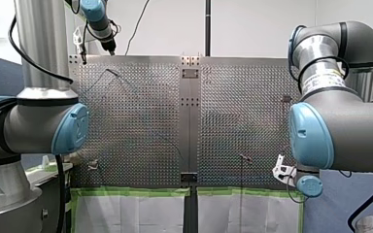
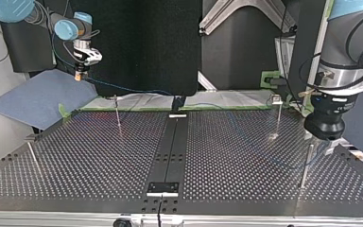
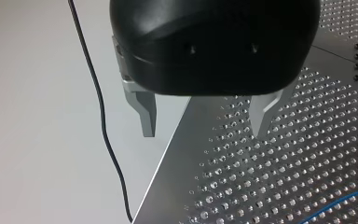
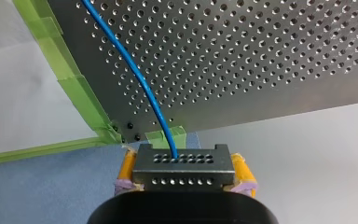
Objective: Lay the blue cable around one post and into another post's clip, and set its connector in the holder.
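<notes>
Green tape (image 1: 131, 191) edges the perforated table (image 1: 126, 145) at the front view's six o'clock, above white sheets (image 1: 126, 213). A blue-grey mat (image 2: 38, 97) lies at the top view's nine o'clock. A thin black cord (image 3: 104, 130) runs just off the table's edge.

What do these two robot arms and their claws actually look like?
Both are thick silver-grey tubes with rounded joints capped in light blue, trailing black cables. My left arm ends in my left gripper: a rounded black body with two pointed metal fingers. My right arm wears a white label band; my right gripper is black too, with yellow pads.
</notes>
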`<action>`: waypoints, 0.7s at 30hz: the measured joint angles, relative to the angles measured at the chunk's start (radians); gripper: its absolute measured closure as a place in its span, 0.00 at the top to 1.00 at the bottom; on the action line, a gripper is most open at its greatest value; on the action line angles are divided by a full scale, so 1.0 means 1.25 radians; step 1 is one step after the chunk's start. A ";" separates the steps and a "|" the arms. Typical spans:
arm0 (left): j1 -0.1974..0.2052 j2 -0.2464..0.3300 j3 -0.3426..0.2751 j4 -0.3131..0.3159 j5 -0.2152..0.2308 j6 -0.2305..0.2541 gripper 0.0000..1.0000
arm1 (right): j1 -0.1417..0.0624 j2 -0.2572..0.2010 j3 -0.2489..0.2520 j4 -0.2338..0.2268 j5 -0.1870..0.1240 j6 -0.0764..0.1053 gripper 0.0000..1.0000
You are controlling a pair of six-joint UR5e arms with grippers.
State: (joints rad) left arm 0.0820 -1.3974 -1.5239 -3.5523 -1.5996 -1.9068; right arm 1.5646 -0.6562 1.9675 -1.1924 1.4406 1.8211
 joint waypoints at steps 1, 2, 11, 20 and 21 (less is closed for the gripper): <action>0.000 0.000 0.000 0.000 0.000 0.000 1.00 | 0.000 0.000 0.000 0.000 0.000 0.000 0.00; 0.000 0.000 0.000 0.000 -0.001 0.000 1.00 | 0.000 0.000 0.000 0.000 0.000 0.000 0.00; -0.002 -0.002 0.001 -0.015 -0.019 0.002 1.00 | 0.003 0.000 0.000 0.001 0.000 0.000 0.00; -0.008 -0.012 -0.012 -0.057 -0.087 0.027 1.00 | 0.007 0.000 0.000 0.002 0.000 0.000 0.00; -0.009 -0.012 -0.016 -0.064 -0.095 0.032 1.00 | 0.008 0.000 0.000 0.002 0.000 0.000 0.00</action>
State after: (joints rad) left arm 0.0711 -1.4127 -1.5444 -3.6317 -1.7181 -1.8665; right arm 1.5746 -0.6559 1.9675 -1.1894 1.4406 1.8211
